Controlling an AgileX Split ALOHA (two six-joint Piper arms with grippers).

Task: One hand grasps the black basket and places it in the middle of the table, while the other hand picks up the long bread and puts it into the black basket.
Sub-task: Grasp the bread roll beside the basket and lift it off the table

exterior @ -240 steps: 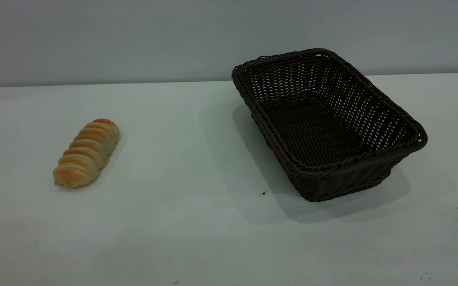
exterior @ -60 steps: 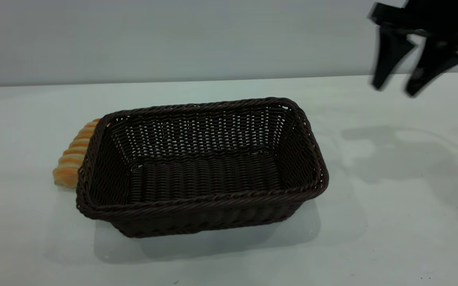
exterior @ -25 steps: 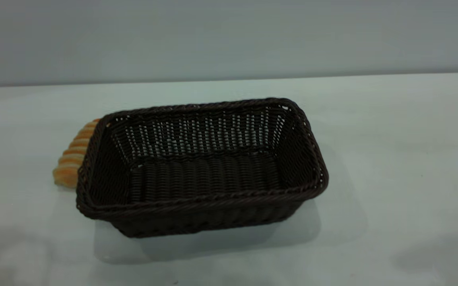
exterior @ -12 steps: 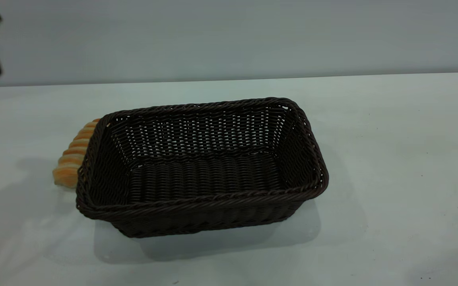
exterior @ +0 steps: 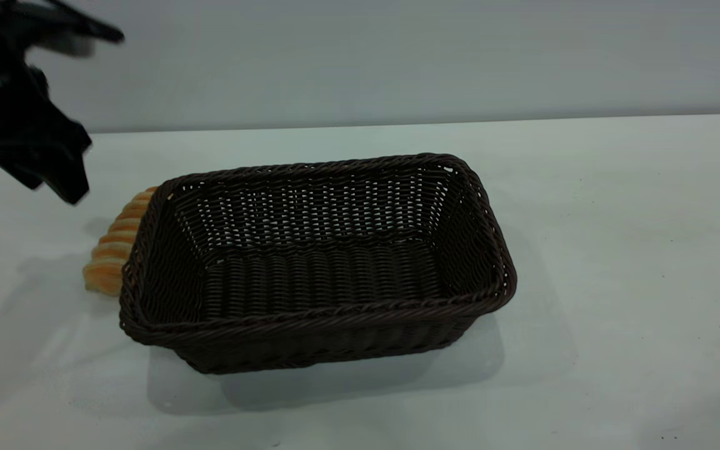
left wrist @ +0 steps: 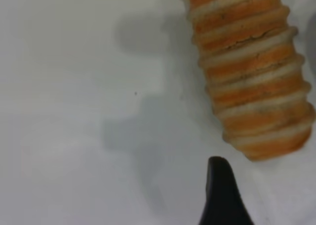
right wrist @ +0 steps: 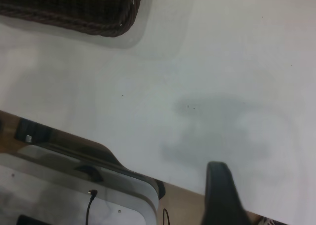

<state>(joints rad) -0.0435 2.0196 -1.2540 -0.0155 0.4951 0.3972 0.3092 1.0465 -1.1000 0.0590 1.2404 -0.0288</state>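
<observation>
The black basket [exterior: 310, 312] stands empty in the middle of the table [exterior: 616, 250], long side toward the camera. The long bread [exterior: 110, 253] lies on the table against the basket's left end, partly hidden behind its rim. My left gripper [exterior: 57, 190] hangs open above and just left of the bread, holding nothing. In the left wrist view the bread [left wrist: 247, 77] lies just beyond one dark finger [left wrist: 219, 190], untouched. My right gripper is out of the exterior view; its wrist view shows one finger [right wrist: 222, 195] with nothing beside it, over the table's edge, and a basket corner [right wrist: 74, 13].
The table's near edge [right wrist: 148, 173] and the rig's base below it [right wrist: 74, 185] show in the right wrist view. A grey wall [exterior: 360, 56] runs behind the table. Bare tabletop lies to the right of the basket.
The left gripper has come in from the upper left corner and dropped toward the bread. Basket and bread have not moved in the last second; earlier the right arm set the basket here and withdrew.
</observation>
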